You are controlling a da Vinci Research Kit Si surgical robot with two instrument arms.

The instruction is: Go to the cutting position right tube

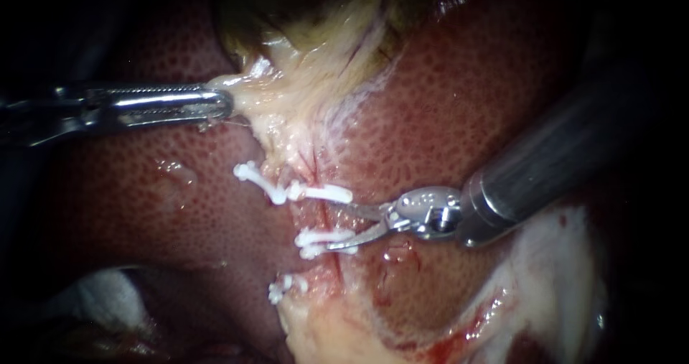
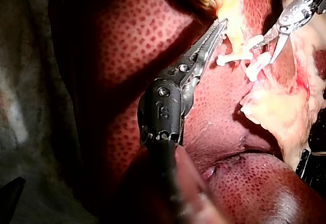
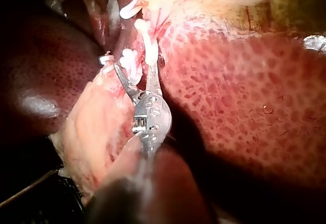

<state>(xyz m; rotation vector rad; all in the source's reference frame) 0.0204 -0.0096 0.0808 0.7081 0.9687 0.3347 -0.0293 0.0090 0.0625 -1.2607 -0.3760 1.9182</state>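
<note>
endoscope view, with both wrist views. the slender metal left instrument (image 1: pixel 219 104) enters from the left, its jaws clamped on a fold of pale yellow tissue (image 1: pixel 265 91) below the olive-green gallbladder (image 1: pixel 301 8); its shaft fades into shadow towards the edge. the grey-shafted right instrument (image 1: pixel 336 225) comes in from the right, its two thin blades standing apart with a clear gap between them. a thin reddish tube (image 1: pixel 324 217) crosses that gap, between an upper white plastic clip (image 1: pixel 287 190) and a middle white plastic clip (image 1: pixel 319 239) – whether either blade touches it is hard to make out. a lower white clip (image 1: pixel 283 289) sits just below, partly sunk in pale fat. the mottled red-brown liver (image 1: pixel 459 105) lies all around. the right wrist view shows the blades reaching among the clips, but the tube is hard to pick out there. the left wrist view also shows the left jaws' serrated edge – and the right blades beyond it.
</note>
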